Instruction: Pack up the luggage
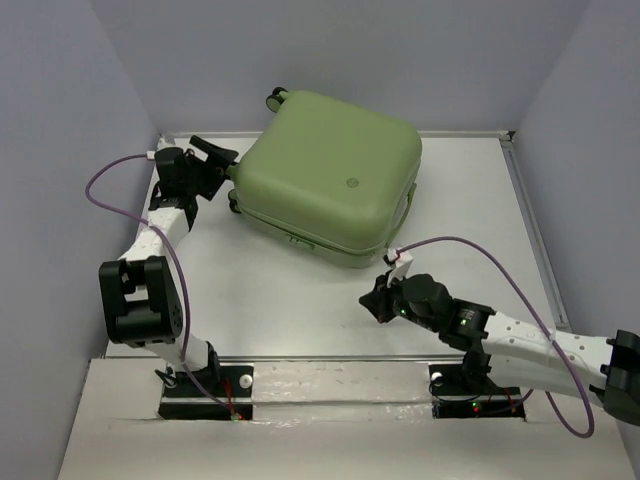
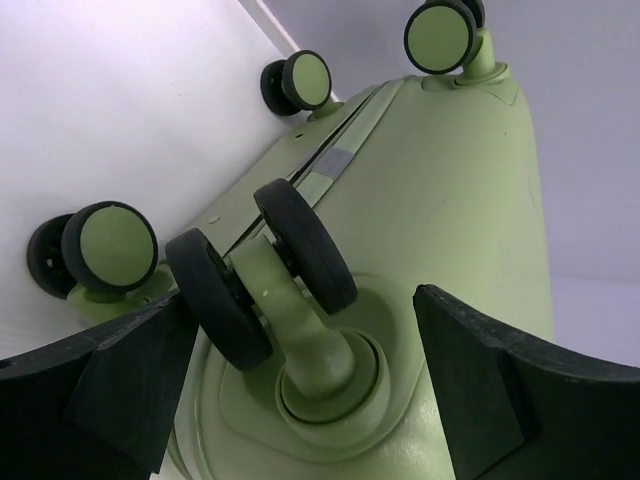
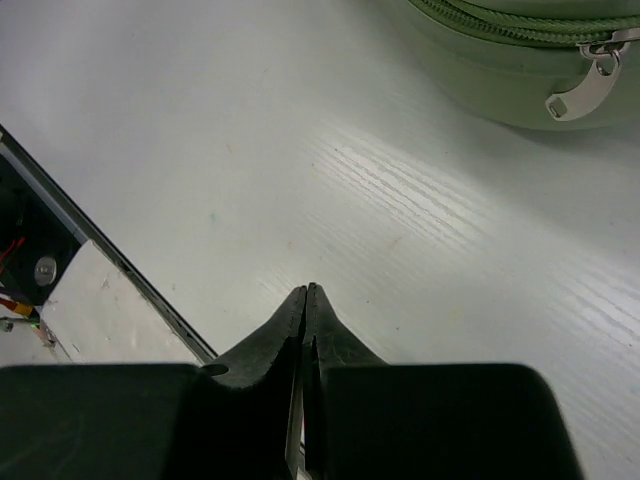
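The light-green luggage lies flat and closed at the back middle of the table, its round logo facing up. My left gripper is open at the case's left end, its fingers on either side of a double wheel, without gripping it. Other wheels show in the left wrist view. My right gripper is shut and empty, low over the table just in front of the case. The zipper pull hangs on the case's front edge in the right wrist view.
Grey walls close in the white table on the left, back and right. A metal strip runs along the near edge by the arm bases. Purple cables loop off both arms.
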`<state>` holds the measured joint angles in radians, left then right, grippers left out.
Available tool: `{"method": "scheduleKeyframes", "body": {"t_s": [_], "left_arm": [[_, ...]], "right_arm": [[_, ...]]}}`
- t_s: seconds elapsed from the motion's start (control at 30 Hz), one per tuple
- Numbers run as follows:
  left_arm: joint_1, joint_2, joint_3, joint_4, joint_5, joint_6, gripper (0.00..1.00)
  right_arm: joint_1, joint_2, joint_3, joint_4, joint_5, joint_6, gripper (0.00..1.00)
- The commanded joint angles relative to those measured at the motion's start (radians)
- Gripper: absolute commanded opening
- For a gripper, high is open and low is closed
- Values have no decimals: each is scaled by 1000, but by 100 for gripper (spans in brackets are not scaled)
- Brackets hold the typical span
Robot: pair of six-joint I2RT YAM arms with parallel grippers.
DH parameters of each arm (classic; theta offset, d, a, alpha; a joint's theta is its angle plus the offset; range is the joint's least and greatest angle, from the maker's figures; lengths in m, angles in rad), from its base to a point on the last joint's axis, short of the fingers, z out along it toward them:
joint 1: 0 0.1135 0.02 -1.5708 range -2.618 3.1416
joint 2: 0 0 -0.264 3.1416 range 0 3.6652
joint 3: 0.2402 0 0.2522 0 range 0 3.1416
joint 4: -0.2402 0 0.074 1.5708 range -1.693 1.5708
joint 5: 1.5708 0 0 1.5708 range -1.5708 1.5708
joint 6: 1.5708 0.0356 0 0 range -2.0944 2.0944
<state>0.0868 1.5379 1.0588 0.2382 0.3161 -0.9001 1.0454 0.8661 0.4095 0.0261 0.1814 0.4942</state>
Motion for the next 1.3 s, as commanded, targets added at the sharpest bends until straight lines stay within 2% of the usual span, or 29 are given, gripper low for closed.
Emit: {"method": "scheduleKeyframes", "body": {"t_s": [0.0,0.27,0.5,0.57,0.7,0.73,0.8,0.83,0.87,0.97,1.03,1.17,1.27], "left_arm": [[4,30,23,131,23,-71,99],[4,42,-34,312,-31,-192,98],[4,76,-56,404,-28,-252,85],[4,90,-62,432,-17,-263,77],[4,102,-75,475,-11,-261,25],[4,96,-79,477,-11,-257,8],[2,84,-97,478,-24,-240,6],[4,67,-108,478,-34,-224,6],[4,51,-112,477,-34,-218,6],[5,31,-125,472,-28,-211,6],[4,13,-131,470,-23,-203,6],[5,-10,-135,457,-14,-192,6],[5,-15,-134,451,-6,-192,6]], "right_arm": [[-5,-10,-8,28,-10,7,7],[-5,-4,-8,28,12,14,7],[-5,7,-11,28,19,20,7],[-5,7,-11,28,27,21,7],[-5,8,-9,21,94,40,15],[-5,8,-6,20,108,41,26],[-50,10,9,17,141,32,35],[-76,11,14,23,139,17,43],[-153,13,20,32,113,0,45],[-313,8,17,84,21,-63,45],[-456,2,8,129,-107,-106,45],[-524,59,35,204,-233,-178,47],[-524,105,46,266,-302,-218,47]]}}
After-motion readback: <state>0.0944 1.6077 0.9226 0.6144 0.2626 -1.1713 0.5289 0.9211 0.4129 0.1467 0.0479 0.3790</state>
